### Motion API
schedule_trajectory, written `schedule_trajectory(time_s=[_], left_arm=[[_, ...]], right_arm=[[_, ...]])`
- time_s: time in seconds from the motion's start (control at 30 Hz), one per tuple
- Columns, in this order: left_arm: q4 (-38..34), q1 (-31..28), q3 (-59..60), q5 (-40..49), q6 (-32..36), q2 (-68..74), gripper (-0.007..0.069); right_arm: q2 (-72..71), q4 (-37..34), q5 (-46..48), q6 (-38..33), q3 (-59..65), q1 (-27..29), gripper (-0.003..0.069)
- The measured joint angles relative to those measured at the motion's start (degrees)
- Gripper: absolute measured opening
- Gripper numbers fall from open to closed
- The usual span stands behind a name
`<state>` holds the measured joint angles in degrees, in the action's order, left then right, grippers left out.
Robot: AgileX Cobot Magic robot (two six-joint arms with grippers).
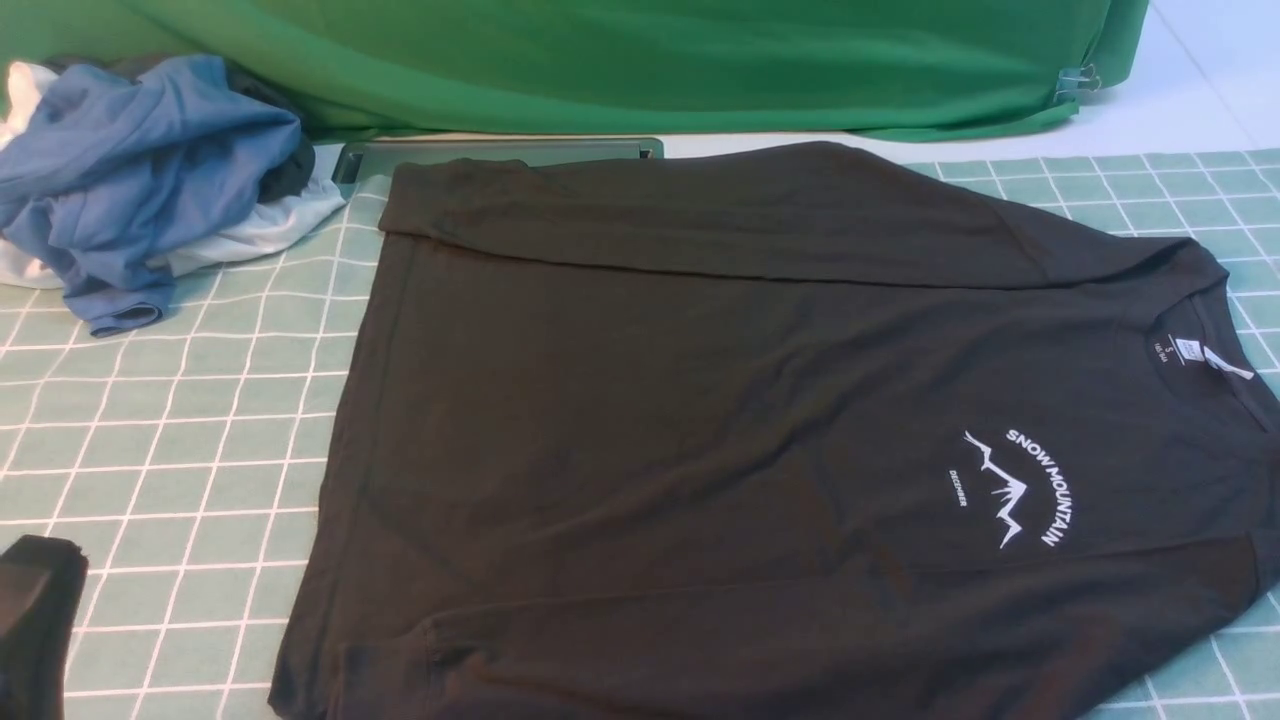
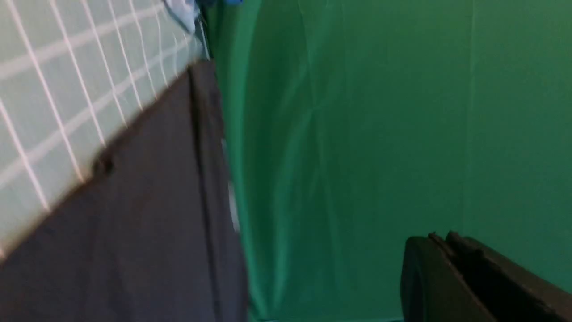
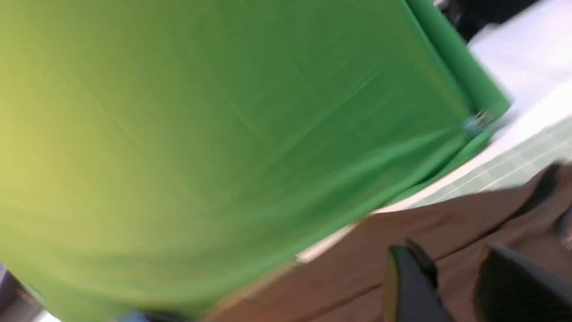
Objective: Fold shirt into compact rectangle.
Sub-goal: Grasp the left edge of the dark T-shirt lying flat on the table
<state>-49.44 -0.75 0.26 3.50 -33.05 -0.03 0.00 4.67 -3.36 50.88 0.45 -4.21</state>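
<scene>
The black shirt [image 1: 720, 400] lies flat on the green checked mat [image 1: 180, 420], collar and white neck label [image 1: 1188, 350] to the right, hem to the left. Its white mountain print [image 1: 1020, 490] faces up. One sleeve is folded across the far edge and the other along the near edge. In the left wrist view my left gripper [image 2: 440, 237] is shut with nothing in it, held in front of the green backdrop, with the shirt [image 2: 134, 223] off to one side. In the right wrist view my right gripper [image 3: 444, 250] is open and empty above the shirt [image 3: 447, 214]. Only the left gripper shows in the front view.
A heap of blue and white garments [image 1: 140, 170] lies at the back left. A green backdrop [image 1: 650, 60] hangs along the far edge, with a flat grey board [image 1: 500, 150] at its foot. The small black shape [image 1: 35, 620] at the near left corner is my left gripper.
</scene>
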Motion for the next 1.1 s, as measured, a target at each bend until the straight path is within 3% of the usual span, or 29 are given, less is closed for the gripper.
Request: schedule_trajectory(time_s=[0.1, 0.33, 0.47, 0.57, 0.6, 0.63, 0.67, 0.77, 0.9, 1.0, 1.1], left_arm=[[4.0, 0.0, 0.0, -0.3, 0.3, 0.0, 0.0017], [14.6, 0.0, 0.0, -0.5, 0.5, 0.0, 0.0017], [12.6, 0.0, 0.0, -1.8, -1.6, 0.0, 0.0017], [8.0, 0.0, -1.1, -1.1, -4.9, 0.0, 0.0017], [8.4, 0.0, -3.8, -0.4, -4.6, -0.1, 0.0017], [8.4, 0.0, -4.3, -0.3, -4.6, -0.1, 0.0017], [10.3, 0.0, -7.8, 0.0, -3.8, 0.1, 0.0017], [14.7, 0.0, -18.5, 3.9, 0.8, 4.6, 0.0017], [16.2, 0.0, -30.2, 22.8, 12.0, 18.6, 0.0017], [15.8, 0.0, -33.8, 37.6, 20.0, 32.7, 0.0017], [15.8, 0.0, -33.8, 45.6, 26.5, 46.0, 0.0017]], right_arm=[[0.0, 0.0, -0.3, 3.8, 0.0, 0.0, 0.0241], [0.0, 0.0, -1.4, 5.2, 0.0, 0.0, 0.0241], [0.0, 0.0, -6.4, 5.3, 0.0, 0.0, 0.0232], [0.1, 0.0, -11.9, 1.0, -0.5, 0.0, 0.0161], [0.9, 0.0, -10.4, -4.0, -2.1, 0.0, 0.0092], [1.3, 0.0, -10.0, -4.6, -2.9, 0.0, 0.0092], [2.9, 0.0, -6.5, -8.7, -6.0, 0.0, 0.0052], [9.9, 0.0, 5.1, -21.3, -16.7, 0.0, 0.0031], [22.5, 0.1, 23.4, -38.1, -31.8, 0.0, 0.0031], [32.3, 0.2, 38.6, -44.2, -40.3, 0.0, 0.0031], [41.1, 0.2, 52.1, -47.7, -45.0, 0.0, 0.0031]])
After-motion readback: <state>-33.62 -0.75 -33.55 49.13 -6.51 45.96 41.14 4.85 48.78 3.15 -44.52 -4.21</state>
